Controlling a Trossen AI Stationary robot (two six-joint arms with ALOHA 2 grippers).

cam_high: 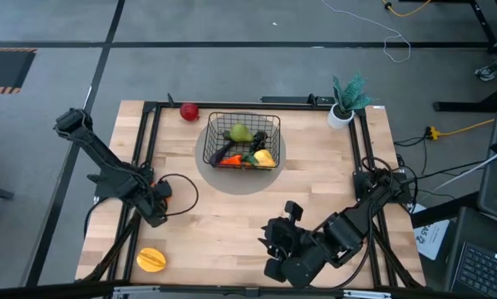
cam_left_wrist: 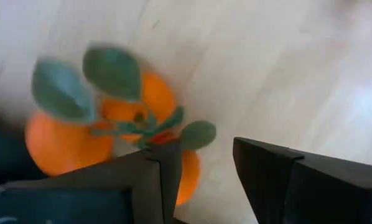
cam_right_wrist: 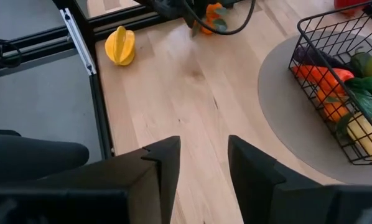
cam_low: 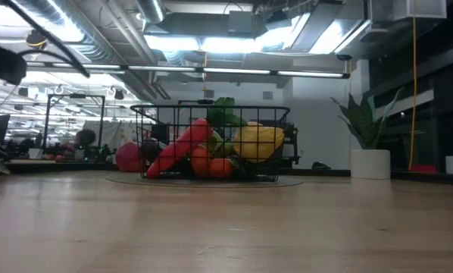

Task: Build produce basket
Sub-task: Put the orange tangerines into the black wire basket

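Observation:
The black wire basket [cam_high: 242,141] stands on a grey round mat [cam_high: 219,178] at the table's middle far side. It holds a green pear, a long red pepper, a dark eggplant and a yellow fruit, and it also shows in the low view [cam_low: 215,144]. A red apple [cam_high: 189,111] lies on the table left of the basket. A yellow-orange fruit [cam_high: 151,260] lies near the front left corner. My left gripper [cam_left_wrist: 208,180] is open just over a cluster of small oranges with green leaves [cam_left_wrist: 80,140] at the table's left [cam_high: 164,192]. My right gripper [cam_right_wrist: 201,168] is open and empty near the front edge. My left gripper's one finger [cam_left_wrist: 164,177] stands in front of the orange cluster's edge [cam_left_wrist: 187,174], and the other finger is over bare table. I cannot tell whether the finger touches the oranges. The cluster lies on the table.
A white pot with a teal plant [cam_high: 346,104] stands at the far right corner. A black frame rail [cam_high: 145,149] runs along the table's left and far edges. A black cable [cam_high: 186,195] loops by the left gripper. Bare wood lies between the two grippers.

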